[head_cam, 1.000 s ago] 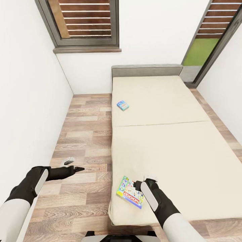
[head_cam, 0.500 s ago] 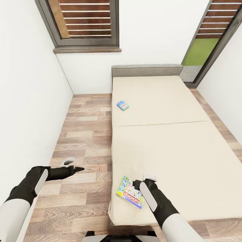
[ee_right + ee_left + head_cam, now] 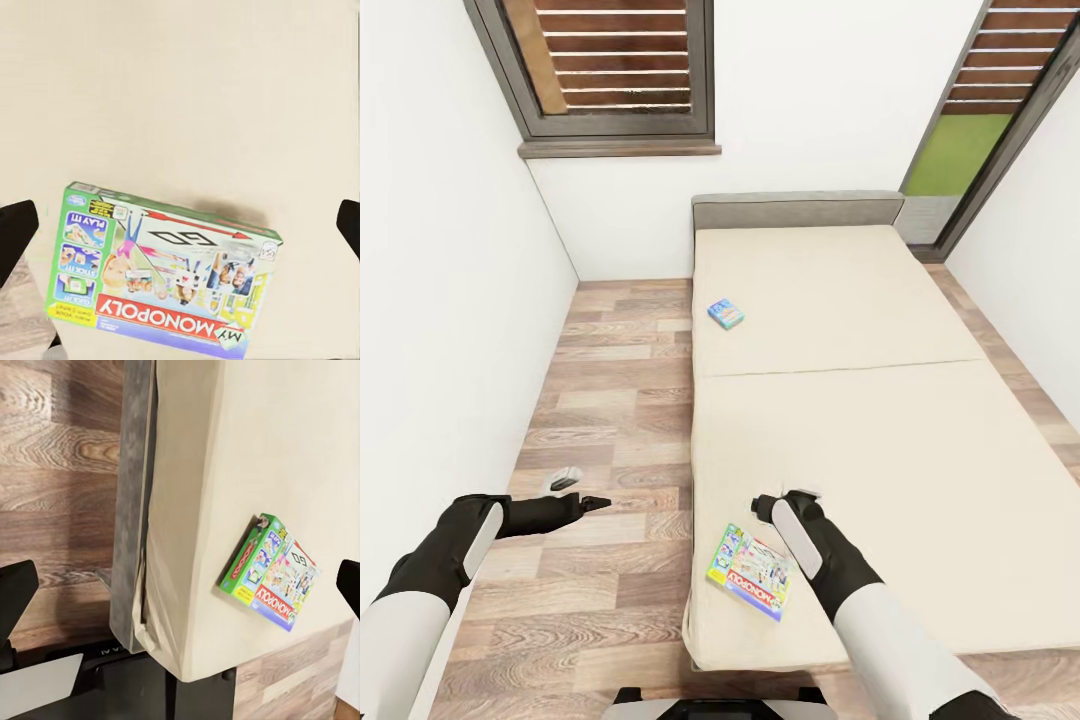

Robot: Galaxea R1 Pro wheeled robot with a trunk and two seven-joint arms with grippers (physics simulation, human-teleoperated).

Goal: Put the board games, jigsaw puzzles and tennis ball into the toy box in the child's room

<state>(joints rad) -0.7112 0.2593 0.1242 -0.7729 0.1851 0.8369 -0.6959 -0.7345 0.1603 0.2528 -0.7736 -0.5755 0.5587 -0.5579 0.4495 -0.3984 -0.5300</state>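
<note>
Two board games lie on the beige bed [image 3: 860, 400]. The white and green one with a red banner [image 3: 750, 572] rests flat near the bed's near left corner. A small blue one [image 3: 726, 314] lies farther up by the left edge. My right gripper [image 3: 785, 498] hovers open just beyond the white and green box, apart from it. The right wrist view looks straight down on that box [image 3: 165, 277], with the dark fingertips [image 3: 15, 229] spread wide at both edges. My left gripper [image 3: 582, 492] hangs open over the floor, left of the bed, and its wrist view catches the same box [image 3: 270, 574].
Wood-plank floor [image 3: 620, 400] runs between the bed's left side and a white wall [image 3: 440, 300]. A grey headboard [image 3: 795, 210] stands at the far end under dark-framed windows [image 3: 610, 70]. The bed's grey frame [image 3: 131, 510] and my base [image 3: 710, 705] sit close below.
My right gripper has lifted and drawn away from above the white and green box toward the bed's middle, so the whole box now shows. The left arm has stayed still.
</note>
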